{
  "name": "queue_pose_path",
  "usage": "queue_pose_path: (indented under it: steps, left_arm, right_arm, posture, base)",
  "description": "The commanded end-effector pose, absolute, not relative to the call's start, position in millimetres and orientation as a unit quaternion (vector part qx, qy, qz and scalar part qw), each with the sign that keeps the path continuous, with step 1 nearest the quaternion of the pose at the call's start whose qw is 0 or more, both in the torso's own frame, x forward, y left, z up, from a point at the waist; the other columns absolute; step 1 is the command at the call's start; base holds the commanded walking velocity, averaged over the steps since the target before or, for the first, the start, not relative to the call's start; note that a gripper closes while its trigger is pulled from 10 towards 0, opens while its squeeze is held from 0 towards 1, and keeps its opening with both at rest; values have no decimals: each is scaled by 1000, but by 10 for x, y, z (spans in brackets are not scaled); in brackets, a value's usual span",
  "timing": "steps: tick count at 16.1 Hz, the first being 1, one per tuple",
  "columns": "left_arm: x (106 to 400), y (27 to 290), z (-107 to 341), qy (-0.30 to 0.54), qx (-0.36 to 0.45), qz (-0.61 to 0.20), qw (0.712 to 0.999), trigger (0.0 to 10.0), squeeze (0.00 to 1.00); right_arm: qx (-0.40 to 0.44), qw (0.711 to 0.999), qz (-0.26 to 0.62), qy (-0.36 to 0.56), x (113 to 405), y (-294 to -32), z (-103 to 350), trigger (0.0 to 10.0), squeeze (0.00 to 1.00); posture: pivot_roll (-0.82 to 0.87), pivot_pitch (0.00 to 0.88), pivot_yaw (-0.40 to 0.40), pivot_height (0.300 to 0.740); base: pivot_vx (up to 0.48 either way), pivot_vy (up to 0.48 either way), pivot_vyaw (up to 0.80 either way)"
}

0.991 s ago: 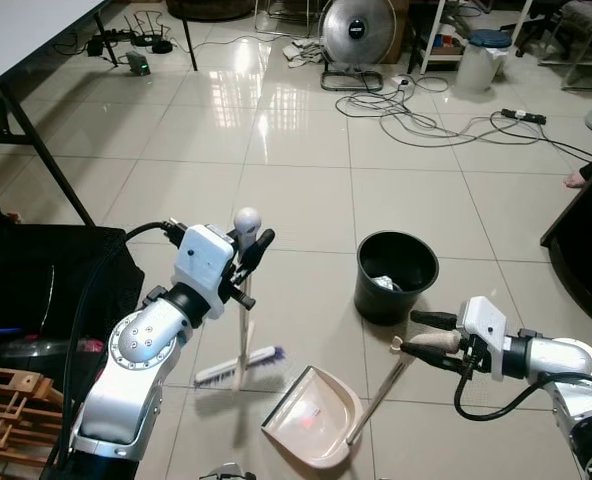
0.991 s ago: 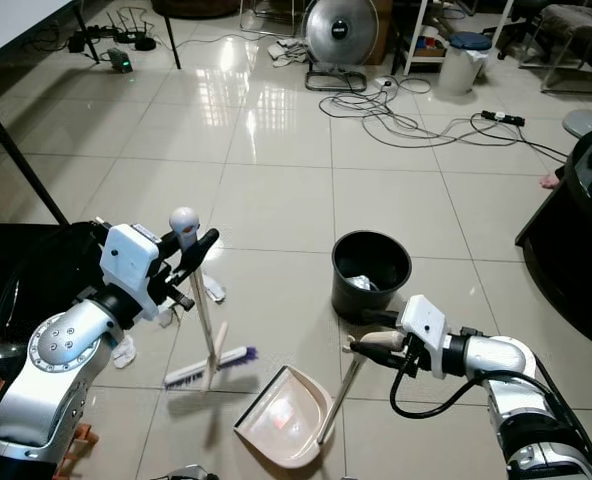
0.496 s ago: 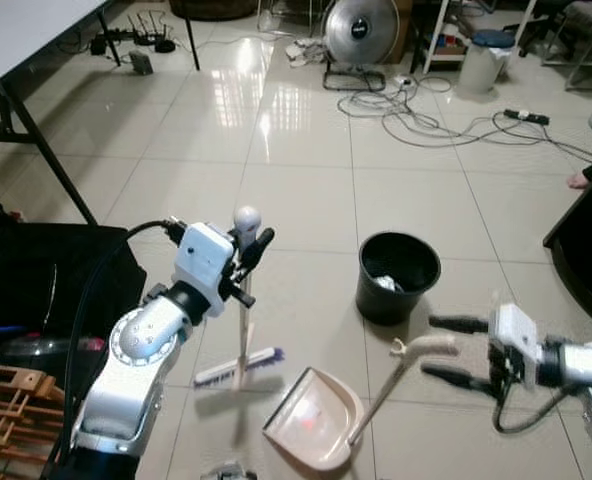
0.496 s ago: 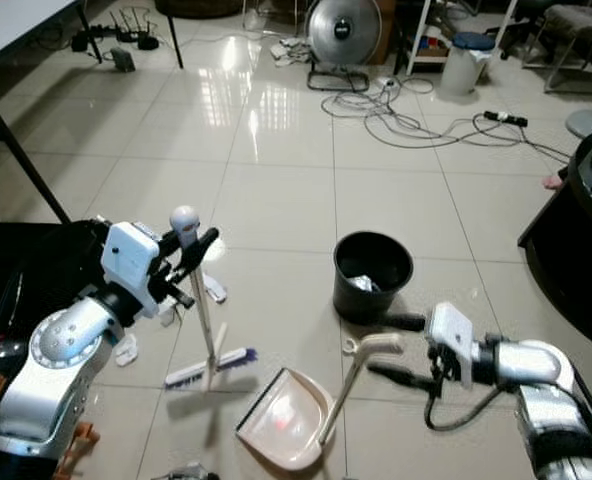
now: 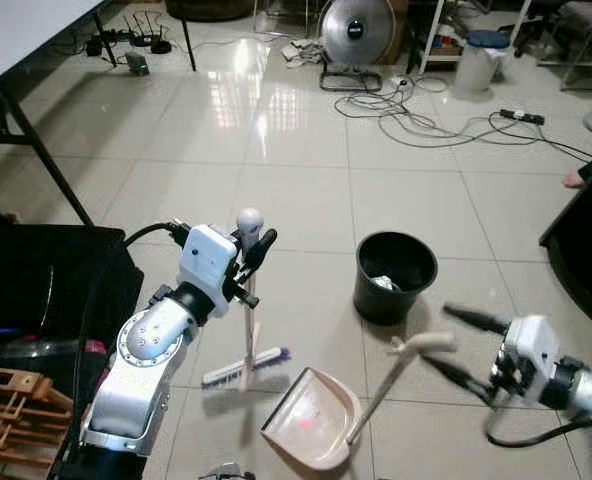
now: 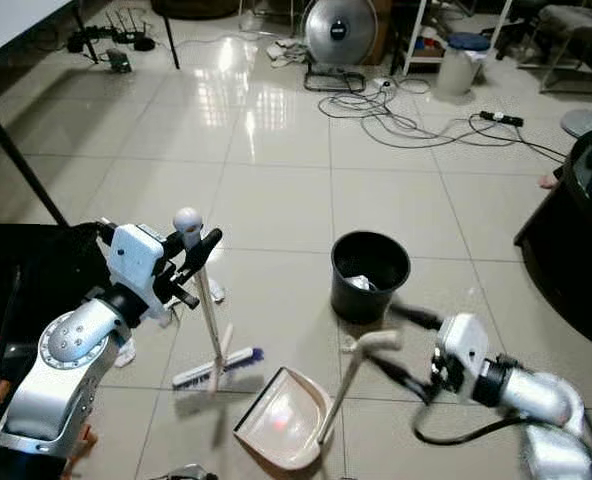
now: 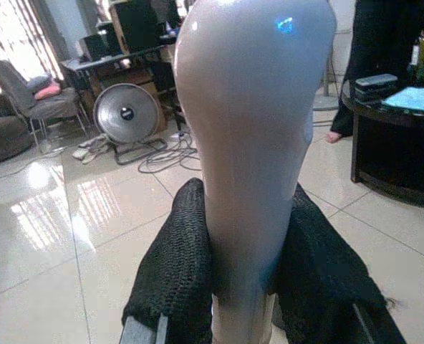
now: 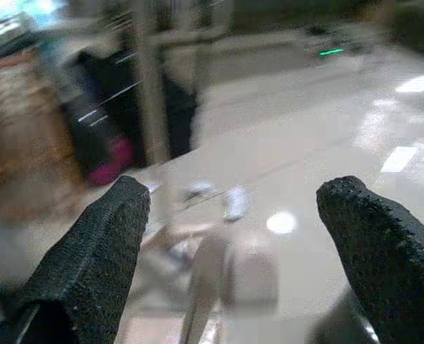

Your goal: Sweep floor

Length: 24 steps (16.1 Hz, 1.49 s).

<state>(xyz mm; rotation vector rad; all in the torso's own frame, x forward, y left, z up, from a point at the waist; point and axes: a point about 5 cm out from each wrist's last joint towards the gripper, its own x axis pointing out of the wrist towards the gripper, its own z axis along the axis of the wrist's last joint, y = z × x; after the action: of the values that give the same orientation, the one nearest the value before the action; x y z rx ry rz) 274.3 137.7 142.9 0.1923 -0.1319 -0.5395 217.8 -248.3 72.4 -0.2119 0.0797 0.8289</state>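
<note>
My left gripper (image 5: 251,262) is shut on the pale broom handle (image 7: 255,129) just under its round knob. The broom stands nearly upright, its purple-and-white brush head (image 5: 244,367) resting on the tiles. A pink dustpan (image 5: 311,415) lies on the floor to its right, and its long handle (image 5: 401,365) leans up toward my right gripper (image 5: 436,335). That gripper is open, its fingers (image 8: 90,251) spread wide on either side of the handle's top end without touching it. A black bucket (image 5: 395,275) with some rubbish inside stands just beyond the dustpan.
A black bag (image 5: 36,290) and a wooden crate (image 5: 6,420) lie at the left, in front of a table with a slanted black leg (image 5: 36,150). At the right edge stands a dark round table (image 5: 591,240). Cables (image 5: 426,115) and a fan (image 5: 354,30) are farther back.
My right gripper has opened, let go of the dustpan handle and drawn back to the right. The dustpan stays put. The left gripper still holds the broom in the same place.
</note>
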Motion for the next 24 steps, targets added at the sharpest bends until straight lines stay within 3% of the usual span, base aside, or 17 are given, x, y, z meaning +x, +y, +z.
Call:
queue_pose_path:
  steps: [1,6,9,12,20,24]
  left_arm:
    - [2756,1363,1491,-83,101,-266,955,10000,0]
    - [2791,1365,1487,-85,103,-269,954,10000,0]
    - [2804,1374,1496,-88,102,-264,955,10000,0]
    - [2781,1358,1474,-86,101,-271,953,10000,0]
    - [2772,1394,1449,-85,98,-260,957,10000,0]
    - [2778,1395,1426,-85,99,-262,956,10000,0]
  right_arm:
    - [-85,930,357,35,2160,-2504,718,10000,0]
    - [-24,953,300,15,2024,-2096,506,10000,0]
    - [-33,963,269,-2,2063,-1961,462,10000,0]
    - [-39,981,192,1,2137,-1990,422,10000,0]
    - [-38,967,250,34,1937,-1833,291,10000,0]
    - [-32,975,204,78,1979,-1829,104,10000,0]
  posture:
    - [54,56,32,740]
    - [64,51,42,740]
    - [67,54,43,740]
    - [68,56,41,740]
    - [75,66,23,740]
    - [76,62,24,740]
  base:
    - [0,0,0]
    - [0,0,0]
    - [0,0,0]
    - [0,0,0]
    - [0,0,0]
    - [0,0,0]
